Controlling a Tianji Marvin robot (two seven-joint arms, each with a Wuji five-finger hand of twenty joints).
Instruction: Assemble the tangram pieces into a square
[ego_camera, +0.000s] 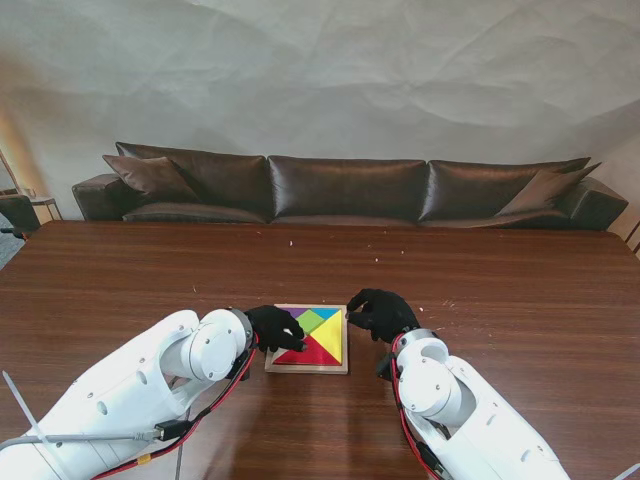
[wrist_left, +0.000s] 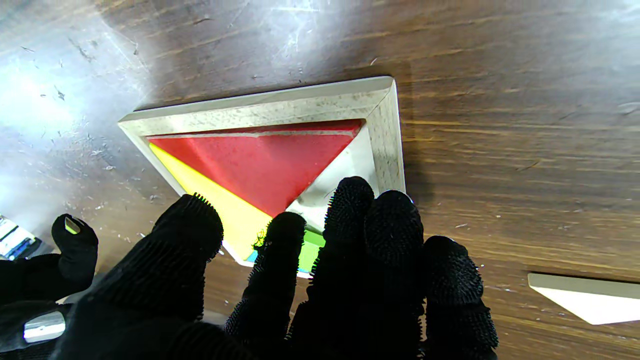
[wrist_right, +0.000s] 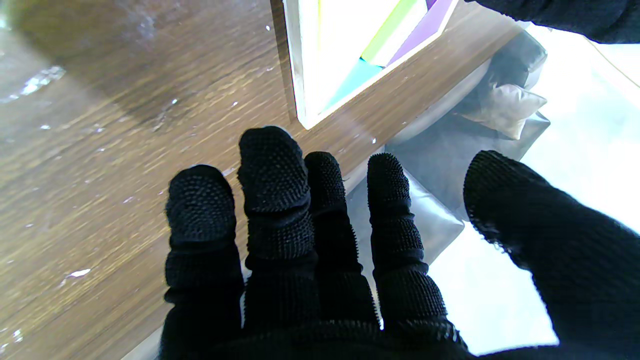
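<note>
Wooden tray (ego_camera: 306, 368) sitting dead center of the stand view, a bit below the middle of the frame, on the brown table (ego_camera: 500, 290). Mostly filled already: red triangle (ego_camera: 312, 352) along the lower edge, yellow triangle (ego_camera: 331, 336) on the right side of the tray, green (ego_camera: 309, 320), purple (ego_camera: 293, 317) and blue (ego_camera: 326, 313) bits packed along the upper part.

Left hand (ego_camera: 275, 327) parked over the tray's left edge, fingers (wrist_left: 350, 220) curled and somewhat spread, tips reaching into the frame. Nothing pinched as far as visible. In the left wrist view, a pale bare wedge of tray floor (wrist_left: 345, 172) right beside the red triangle, directly ahead of those fingertips. Looks like the one gap not yet filled, though a piece hidden under the hand can't be ruled out.

Right hand (ego_camera: 381, 312) hovering at the tray's upper right corner, fingers (wrist_right: 270, 165) side by side, thumb spread off, holding nothing. Tray corner lying just past the fingertips in the right wrist view, washed out by glare.

Key relation, by my read: the open wedge lies on the tray's left side, long edge running along the red triangle's slanted side, so clearly the left hand's job. Right hand nearer the far corner, better placed to brace the frame. Also a pale triangular shape (wrist_left: 590, 302) at the lower right of the left wrist view, can't tell what.
</note>
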